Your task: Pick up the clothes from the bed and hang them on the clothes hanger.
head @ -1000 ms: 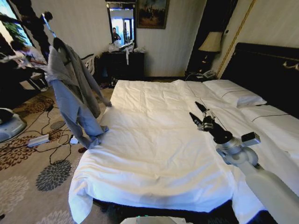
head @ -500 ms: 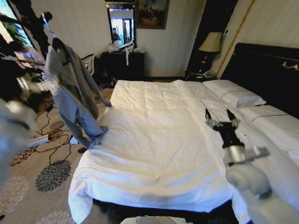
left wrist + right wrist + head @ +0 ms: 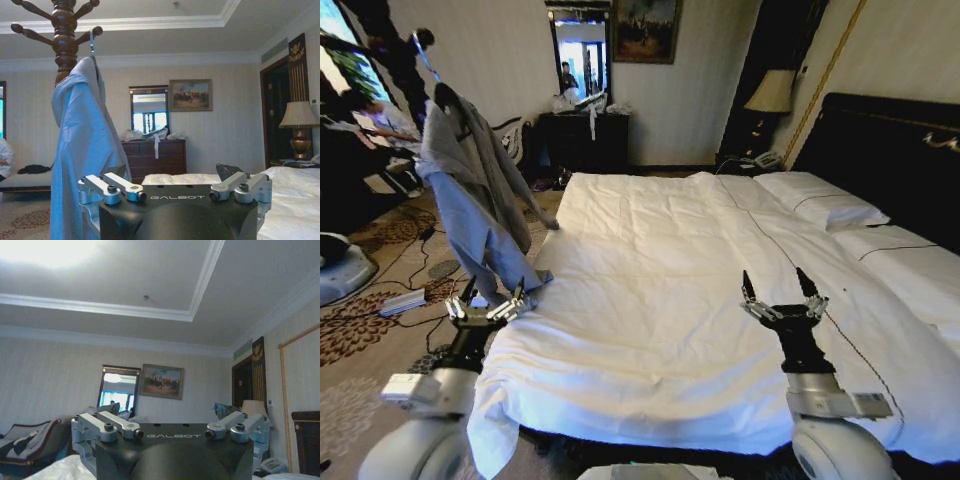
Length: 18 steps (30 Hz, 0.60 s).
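The light-grey clothes point(image 3: 470, 190) hang off the bed on a wooden coat stand point(image 3: 64, 40) at the left. They drape down to the bed's left edge. The clothes hanger is under the fabric, and its silver hook point(image 3: 92, 42) catches a peg of the stand. My left gripper point(image 3: 486, 302) stands open and empty at the bed's near left corner, just below the garment's hem. In the left wrist view the clothes point(image 3: 82, 150) hang beyond the left gripper point(image 3: 175, 189). My right gripper point(image 3: 776, 288) is open and empty above the duvet, right of centre. The right gripper point(image 3: 172, 429) faces the far wall.
Cables and a power strip point(image 3: 402, 300) lie on the patterned carpet left of the bed. A dark dresser point(image 3: 582, 140) with a mirror stands at the far wall, a lamp point(image 3: 772, 92) beside the black headboard point(image 3: 880, 150). White pillows point(image 3: 825, 205) lie at the right.
Both arms have dropped to a low pose near me: the left swung in to the bed's near left corner, the right drew back and turned upright. The clothes still hang on the stand.
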Motion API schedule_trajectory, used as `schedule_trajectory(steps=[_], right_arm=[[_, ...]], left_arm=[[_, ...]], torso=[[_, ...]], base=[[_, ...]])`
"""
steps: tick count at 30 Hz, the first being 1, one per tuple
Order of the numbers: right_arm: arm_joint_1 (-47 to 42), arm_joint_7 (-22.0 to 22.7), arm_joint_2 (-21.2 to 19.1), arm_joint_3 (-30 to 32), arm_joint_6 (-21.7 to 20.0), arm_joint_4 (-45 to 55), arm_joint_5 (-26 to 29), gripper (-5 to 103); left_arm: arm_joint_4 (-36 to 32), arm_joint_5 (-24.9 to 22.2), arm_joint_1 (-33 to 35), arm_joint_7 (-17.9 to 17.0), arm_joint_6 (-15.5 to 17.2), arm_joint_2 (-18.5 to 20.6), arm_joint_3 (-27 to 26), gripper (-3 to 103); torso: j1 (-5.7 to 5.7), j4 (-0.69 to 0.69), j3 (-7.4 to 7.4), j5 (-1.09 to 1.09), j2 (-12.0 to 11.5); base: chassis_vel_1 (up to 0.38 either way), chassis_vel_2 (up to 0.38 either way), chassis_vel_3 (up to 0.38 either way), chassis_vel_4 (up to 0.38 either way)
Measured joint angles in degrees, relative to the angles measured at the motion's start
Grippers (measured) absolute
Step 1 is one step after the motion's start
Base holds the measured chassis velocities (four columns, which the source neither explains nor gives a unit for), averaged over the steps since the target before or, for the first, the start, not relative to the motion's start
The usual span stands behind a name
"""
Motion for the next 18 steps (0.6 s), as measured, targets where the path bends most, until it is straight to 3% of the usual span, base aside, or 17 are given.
schedule_trajectory(steps=[3,8,13,18], right_arm=[[-0.1,0.31,-0.4,0.06,-0.16,-0.43,0.21,100],[-0.85,2.72,-4.13,-0.61,-3.95,-2.63,7.17,100],[-0.96,5.08,-9.4,-0.64,-7.22,-7.25,14.73,100],[-1.21,5.37,-10.79,-0.57,-7.82,-9.37,17.58,100]], left_arm=[[0.04,0.0,0.39,0.11,-0.37,-0.04,-0.13,100],[0.62,-0.09,0.78,0.25,-0.51,-0.18,0.2,100],[6.74,-0.97,1.12,0.67,-1.63,0.96,1.7,100],[9.83,-1.62,2.26,1.97,-3.51,1.08,3.55,100]], torso=[[0.0,0.0,0.0,0.01,0.0],[0.01,0.0,0.0,0.02,-0.01],[0.02,0.0,0.01,-0.01,-0.01],[0.02,0.01,0.01,0.0,-0.02]], base=[[0.0,0.0,0.0,0.0],[0.0,0.0,0.0,0.0],[0.0,0.0,0.0,0.0],[0.0,0.0,0.0,0.0]])
